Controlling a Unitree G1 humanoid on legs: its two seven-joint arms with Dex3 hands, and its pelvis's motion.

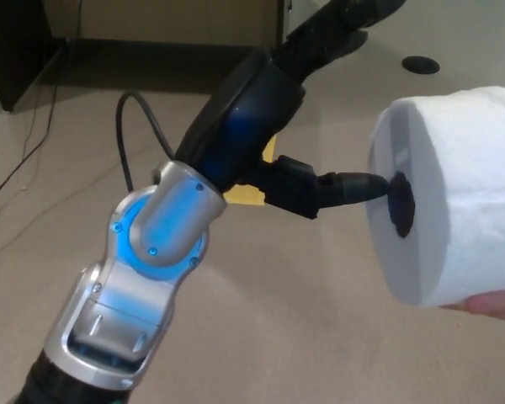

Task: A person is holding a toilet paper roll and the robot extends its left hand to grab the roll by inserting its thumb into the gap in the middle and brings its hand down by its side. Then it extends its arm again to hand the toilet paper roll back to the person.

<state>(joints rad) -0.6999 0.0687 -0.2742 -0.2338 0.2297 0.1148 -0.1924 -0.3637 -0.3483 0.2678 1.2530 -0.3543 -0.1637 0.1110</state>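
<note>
1. The toilet paper roll (454,202) sits at the right of my view, its dark core hole facing my hand, propped from below by a person's hand (488,305).
2. My left hand (278,126) is spread, gripping nothing; the thumb (341,188) tip just reaches the core hole, the other fingers reaching up past the frame's top.
3. A yellow piece lies on the beige floor (303,303) behind my wrist.

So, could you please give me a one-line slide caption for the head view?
Left robot hand, thumb extended, reaching the core hole of a toilet paper roll held by a person.
</note>
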